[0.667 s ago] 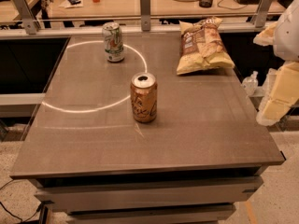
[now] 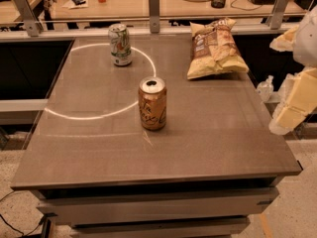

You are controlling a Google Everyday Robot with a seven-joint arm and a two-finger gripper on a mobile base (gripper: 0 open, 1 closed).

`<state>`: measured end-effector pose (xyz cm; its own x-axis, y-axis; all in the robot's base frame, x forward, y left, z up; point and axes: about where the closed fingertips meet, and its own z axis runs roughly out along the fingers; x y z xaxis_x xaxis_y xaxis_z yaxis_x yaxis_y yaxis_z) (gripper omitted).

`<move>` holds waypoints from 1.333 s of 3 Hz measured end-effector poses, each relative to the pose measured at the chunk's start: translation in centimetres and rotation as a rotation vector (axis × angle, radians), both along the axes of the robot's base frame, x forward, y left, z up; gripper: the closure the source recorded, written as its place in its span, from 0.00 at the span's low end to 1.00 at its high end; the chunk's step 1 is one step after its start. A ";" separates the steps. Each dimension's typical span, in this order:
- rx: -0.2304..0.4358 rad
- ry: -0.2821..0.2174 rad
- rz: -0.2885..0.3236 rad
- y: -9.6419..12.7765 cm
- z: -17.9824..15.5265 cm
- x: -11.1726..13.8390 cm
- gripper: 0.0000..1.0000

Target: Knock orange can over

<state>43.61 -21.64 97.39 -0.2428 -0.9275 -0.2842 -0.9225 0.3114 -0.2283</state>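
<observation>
The orange can [image 2: 152,103] stands upright near the middle of the grey table [image 2: 99,148]. It has a copper-orange body with pale script lettering and a silver top with a pull tab. My gripper [image 2: 290,114] shows as pale cream parts at the right edge of the camera view, beyond the table's right edge. It is well to the right of the can and not touching it.
A white-and-green can [image 2: 120,44] stands upright at the back left of the table. A chip bag [image 2: 214,48] lies at the back right. A pale ring of light crosses the tabletop. A desk with clutter sits behind a rail at the back.
</observation>
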 end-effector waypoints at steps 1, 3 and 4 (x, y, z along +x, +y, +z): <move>0.185 -0.053 -0.055 -1.1 -2.0 -0.9 0.00; 0.486 -0.283 -0.056 -0.6 -5.6 -0.6 0.00; 0.660 -0.386 -0.037 1.7 -4.7 0.1 0.00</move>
<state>43.70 -19.96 92.73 -0.0409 -0.5291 -0.8476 -0.8014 0.5240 -0.2884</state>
